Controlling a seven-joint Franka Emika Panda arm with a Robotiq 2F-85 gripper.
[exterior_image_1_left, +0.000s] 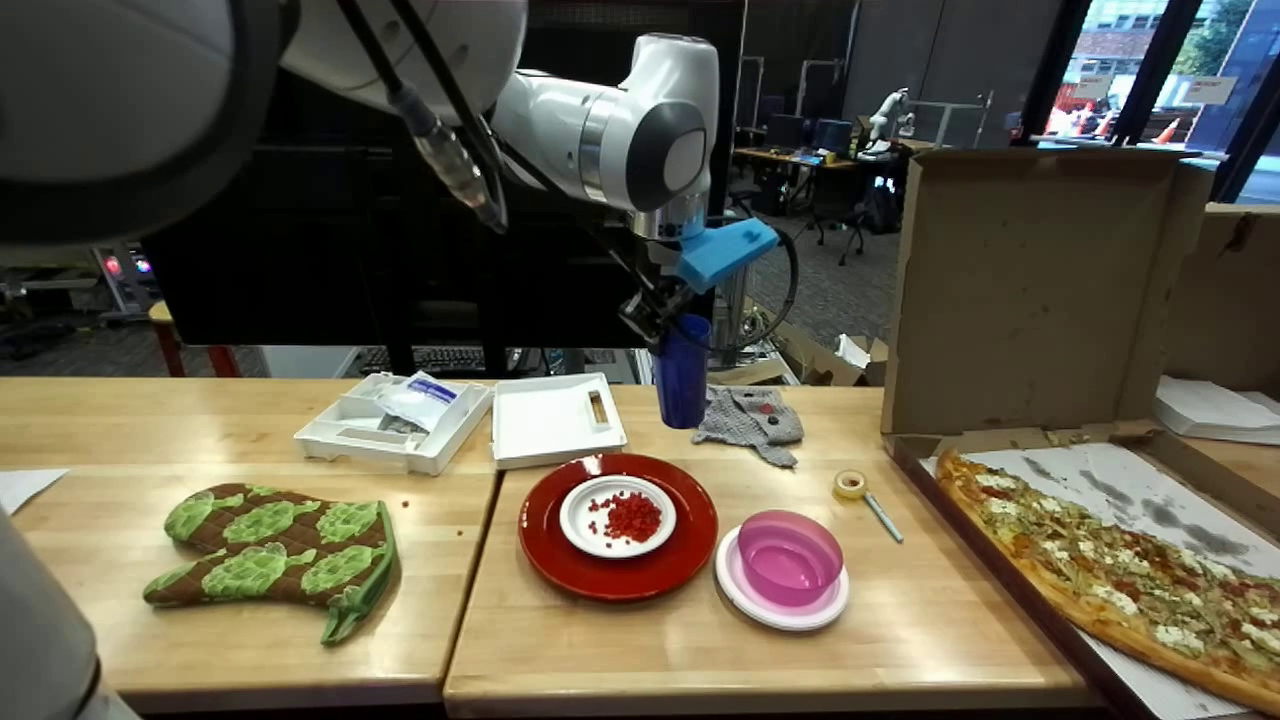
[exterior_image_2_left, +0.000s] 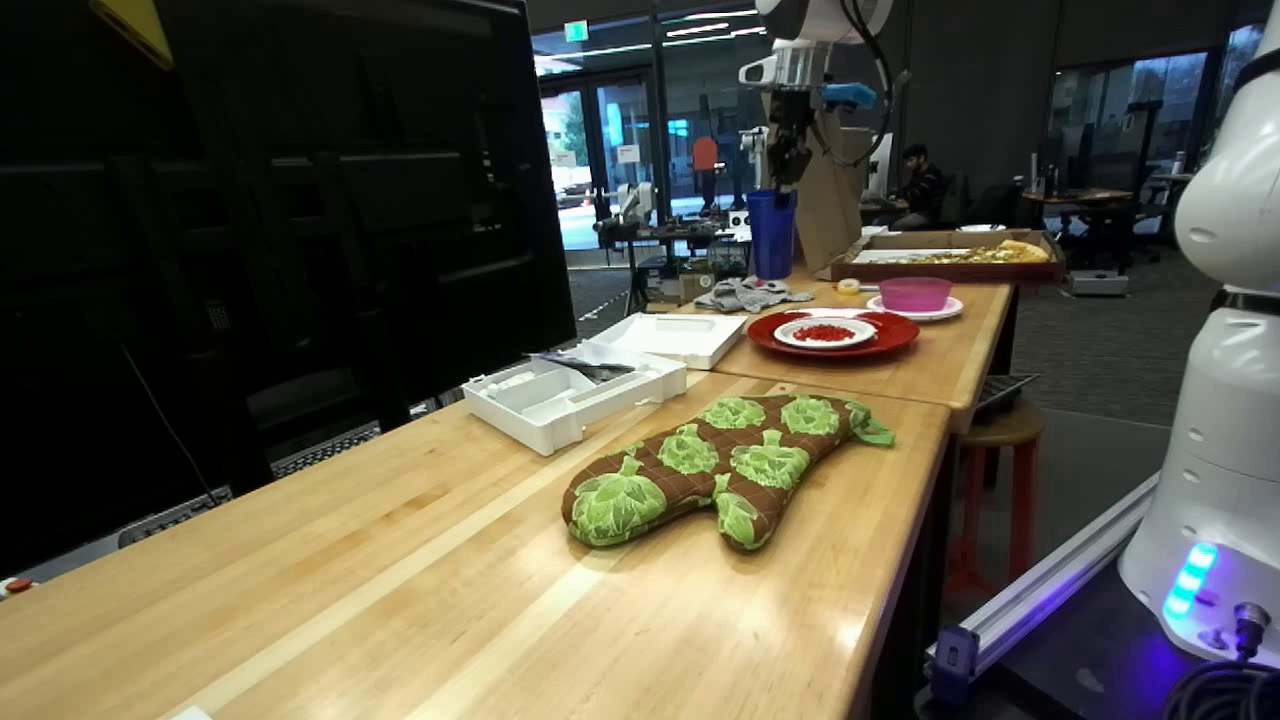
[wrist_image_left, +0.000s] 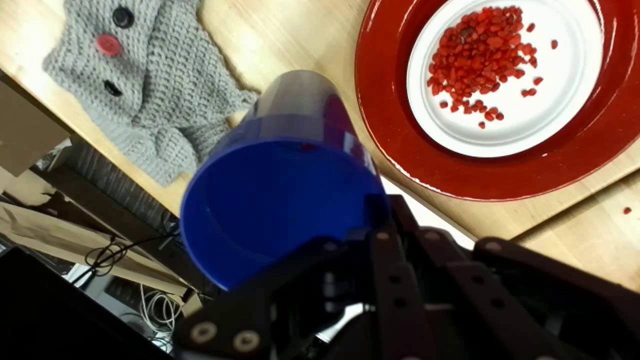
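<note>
A wooden table (exterior_image_1_left: 930, 630) stands in a dim workroom, with a black panel (exterior_image_1_left: 300, 280) along its far side and an open pizza box (exterior_image_1_left: 1040, 300) at one end.

Your gripper (exterior_image_2_left: 786, 182) pinches the cup (exterior_image_1_left: 683, 385) at the rim, fingertips pressed together on its thin wall — so the whole weight hangs from one edge. The cup is in the air near the table's far edge, mouth up and roughly upright in both exterior views. That one-sided hold will probably let it pivot, so a firm squeeze and slow wrist turns should serve you best. Its base hangs well below the fingers; judge clearance from there, not from the fingertips.

The cup is deep blue and smooth, narrowing toward the base, with glare along its outer wall. In the wrist view you look into it — a small red speck shows just inside the rim.

Near it lies a gray cloth (exterior_image_1_left: 755, 420) with buttons; you cannot tell whether the cup is directly over it. Nearby, a red plate (wrist_image_left: 385, 100) carries a white dish (wrist_image_left: 570, 85) of red bits (wrist_image_left: 475, 55). Farther out are a pink bowl (exterior_image_1_left: 790, 560) and a mitt (exterior_image_1_left: 270, 560).
</note>
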